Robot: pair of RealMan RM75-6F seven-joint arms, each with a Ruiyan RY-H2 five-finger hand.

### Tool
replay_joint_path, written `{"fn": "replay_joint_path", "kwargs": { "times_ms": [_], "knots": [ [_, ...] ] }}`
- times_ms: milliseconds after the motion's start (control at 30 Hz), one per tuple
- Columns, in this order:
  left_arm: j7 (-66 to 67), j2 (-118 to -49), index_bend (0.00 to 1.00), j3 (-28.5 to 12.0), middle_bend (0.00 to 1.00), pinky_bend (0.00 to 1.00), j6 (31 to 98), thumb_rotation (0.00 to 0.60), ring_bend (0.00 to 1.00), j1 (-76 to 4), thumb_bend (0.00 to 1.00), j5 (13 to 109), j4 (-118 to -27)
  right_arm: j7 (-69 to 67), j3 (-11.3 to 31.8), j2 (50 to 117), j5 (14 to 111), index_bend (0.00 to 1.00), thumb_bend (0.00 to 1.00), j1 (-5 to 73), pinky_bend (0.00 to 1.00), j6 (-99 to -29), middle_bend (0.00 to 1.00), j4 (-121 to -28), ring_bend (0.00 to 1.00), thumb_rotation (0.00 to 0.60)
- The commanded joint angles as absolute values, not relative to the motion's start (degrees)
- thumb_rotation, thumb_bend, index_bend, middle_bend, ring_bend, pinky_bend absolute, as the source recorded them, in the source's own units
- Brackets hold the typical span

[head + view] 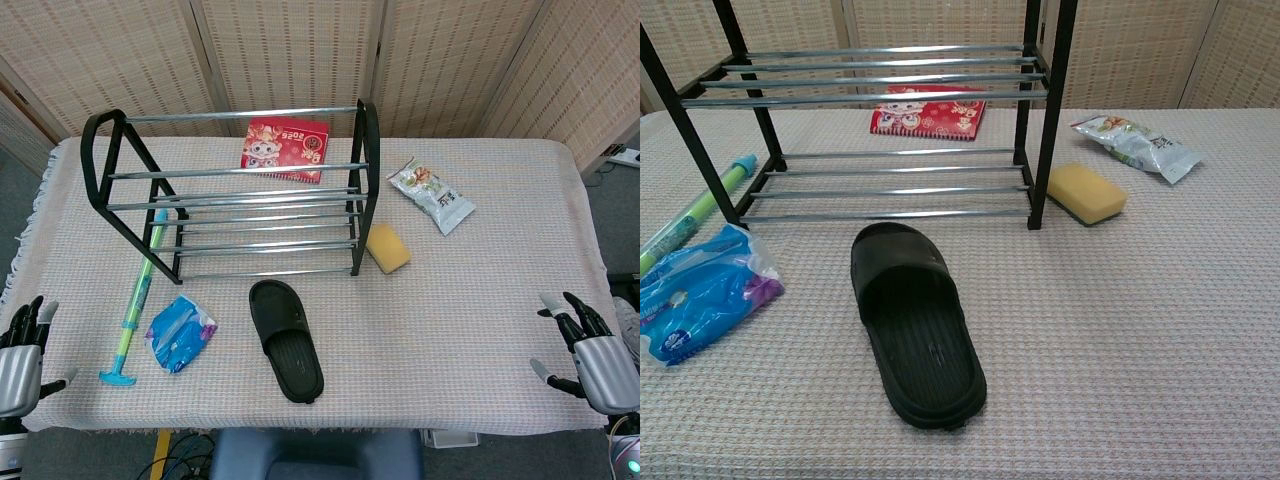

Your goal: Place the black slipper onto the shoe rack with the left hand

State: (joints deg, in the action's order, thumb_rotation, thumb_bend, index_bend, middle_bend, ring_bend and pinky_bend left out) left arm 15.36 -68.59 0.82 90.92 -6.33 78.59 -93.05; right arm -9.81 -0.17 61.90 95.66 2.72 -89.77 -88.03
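slipper (pixel 286 340): black, flat on the surface (pixel 470 300) just in front of the shoe rack (pixel 235 190), toe toward it | left hand (pixel 22 350): at the near left edge, fingers spread, holding nothing | right hand (pixel 590 350): near right edge, fingers apart, holding nothing | sponge (pixel 387 248): beside the rack's right leg | blue packet (pixel 180 332): left of the slipper

Left robot hand (pixel 22 362): silver-grey palm shell, black fingers, pale grey tips. Right robot hand (pixel 590 358): same silver-grey shell, black fingers, light tips. Only head view showed them.
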Motion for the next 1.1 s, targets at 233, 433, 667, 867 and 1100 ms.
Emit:
{"fn": "replay_joint_path", "kwargs": {
  "times_ms": [233,433,667,867,1100],
  "knots": [
    [16.31,-67.81,0.06,2.27,0.05,0.30,88.88,0.600,0.04,-7.35,0.18,84.78,-91.79,-9.85,0.16,61.49,95.42,0.04,0.24,2.51,0.15,-90.66,0.27,-88.09,0.10,0.600],
    [13.67,-65.87,0.11,3.89,0.11,0.30,86.67,0.600,0.12,-11.82,0.18,96.78,-90.60,-9.52,0.74,60.59,95.65,0.04,0.24,2.40,0.15,-91.94,0.27,-88.63,0.10,0.600],
    [14.95,-63.03,0.18,6.22,0.17,0.30,76.61,0.600,0.18,-21.33,0.18,110.18,-92.87,-9.05,0.61,60.42,96.24,0.04,0.24,2.52,0.15,-92.04,0.27,-89.09,0.10,0.600],
    [19.08,-63.35,0.18,4.48,0.17,0.30,66.71,0.600,0.18,-29.01,0.18,113.99,-97.25,-8.81,0.55,60.34,96.33,0.04,0.24,2.45,0.15,-92.19,0.27,-89.11,0.10,0.600],
    [24.77,-65.52,0.14,1.67,0.16,0.30,55.59,0.600,0.18,-35.89,0.18,113.49,-102.03,-9.18,0.59,60.23,95.70,0.04,0.24,2.35,0.15,-91.97,0.27,-88.75,0.10,0.600]
  ]
}}
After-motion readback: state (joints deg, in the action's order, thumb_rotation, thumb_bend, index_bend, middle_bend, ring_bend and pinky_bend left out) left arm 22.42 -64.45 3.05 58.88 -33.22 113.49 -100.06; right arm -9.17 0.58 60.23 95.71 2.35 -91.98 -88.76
